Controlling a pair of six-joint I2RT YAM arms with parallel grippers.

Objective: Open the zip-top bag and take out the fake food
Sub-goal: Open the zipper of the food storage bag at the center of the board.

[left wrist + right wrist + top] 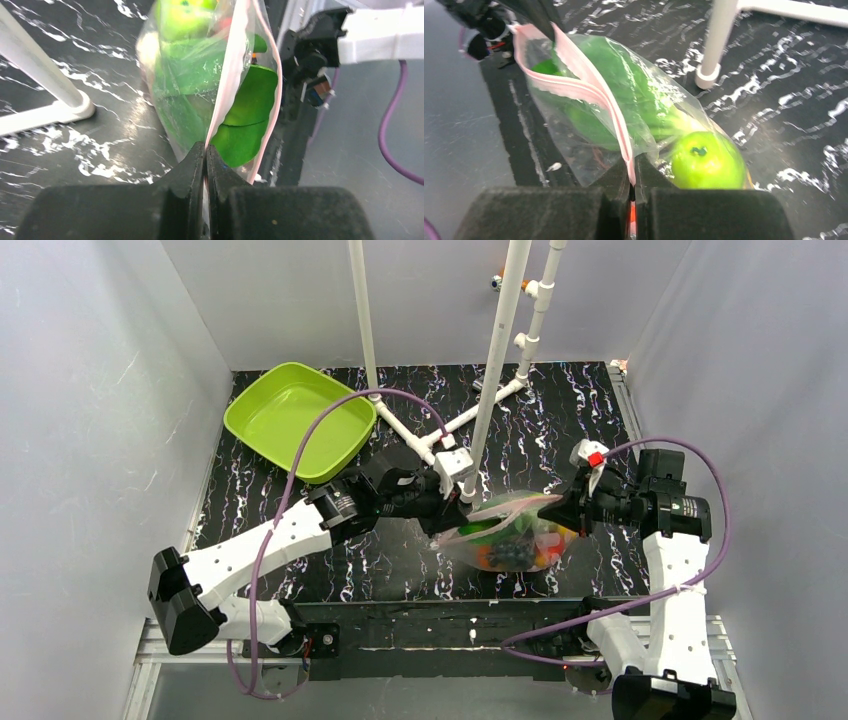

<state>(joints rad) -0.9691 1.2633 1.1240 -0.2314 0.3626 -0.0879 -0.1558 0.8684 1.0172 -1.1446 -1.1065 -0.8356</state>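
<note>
The zip-top bag [512,528] hangs slung between two arms over the near middle of a black, white-veined table [580,420]. The left gripper [205,151] has its jaws pressed together on the pink zip strip at one end, and the right gripper [633,167] pinches the strip at the other end. Between them the mouth gapes. Through the crinkly clear plastic the fake food [510,552] shows, including a glossy round green apple [707,160] and a leafy green vegetable [624,82]. A white pipe frame [492,390] stands just behind the bag. The lime-green tray [300,420] sits well apart at the far left, with dark tabletop between.
</note>
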